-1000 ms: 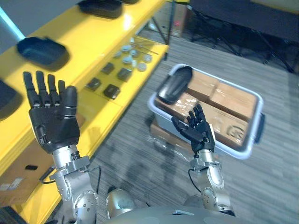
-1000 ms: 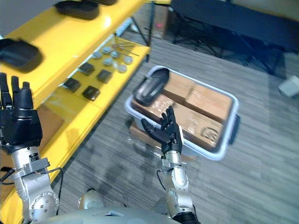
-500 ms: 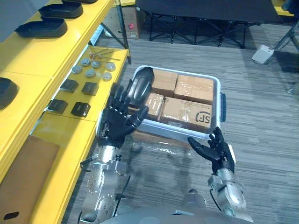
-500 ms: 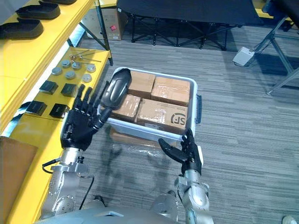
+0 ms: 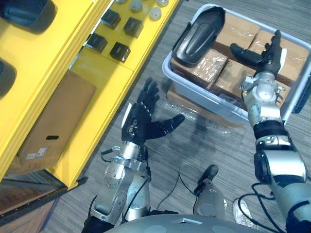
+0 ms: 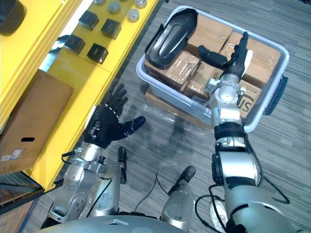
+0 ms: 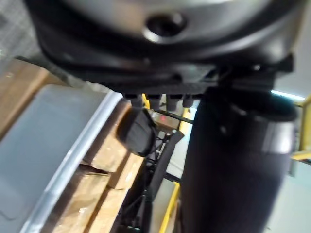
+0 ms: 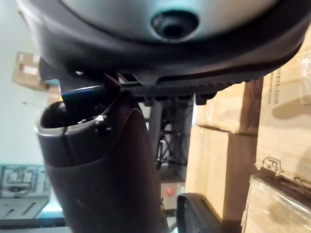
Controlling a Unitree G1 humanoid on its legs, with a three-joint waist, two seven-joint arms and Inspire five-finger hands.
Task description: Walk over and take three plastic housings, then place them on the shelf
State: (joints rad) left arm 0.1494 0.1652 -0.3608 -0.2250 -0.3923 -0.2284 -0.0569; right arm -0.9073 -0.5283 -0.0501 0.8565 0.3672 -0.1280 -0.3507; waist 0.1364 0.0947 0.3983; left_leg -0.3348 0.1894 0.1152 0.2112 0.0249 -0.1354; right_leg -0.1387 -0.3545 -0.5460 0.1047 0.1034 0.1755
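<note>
Looking down on the housing (image 5: 198, 35), lying on top of the boxes (image 5: 228, 77) at the left end of the bin (image 5: 194, 90). Runs long-ways on a diagonal, from the bin's near-left corner up toward its far rim. Reads as glossy black plastic: a long rounded shell with a raised rib down its length. Cannot say whether hollow or domed side faces up.

Finding the right hand (image 5: 266, 58) above the boxes, just right of the housing and clear of it. Shows fingers straight and pointing away, thumb stuck out toward the housing, gripping nothing.

Catching the left hand (image 5: 141, 127) low over the striped grey floor (image 5: 218, 145). Fanned wide, thumb reaching toward the bin, palm empty.

Noting the bin as pale grey plastic with a rolled rim, packed with brown cardboard boxes, some under shiny film. Sits on a flat carton (image 5: 204, 109) wrapped in crinkled clear film.

Picking out the yellow shelf (image 5: 99, 68) along the left: small black square blocks (image 5: 120, 50) on the lower tier, round grey discs (image 5: 155, 13) cut off by the frame edge, a brown carton (image 5: 53, 116) tucked beneath. Glimpsing dark rounded shapes (image 5: 26, 12) on the top tier, cropped too hard to identify.

Getting little from the wrist views past each thumb's dark bulk: a slice of bin wall, box corners, a dark edge of housing.
</note>
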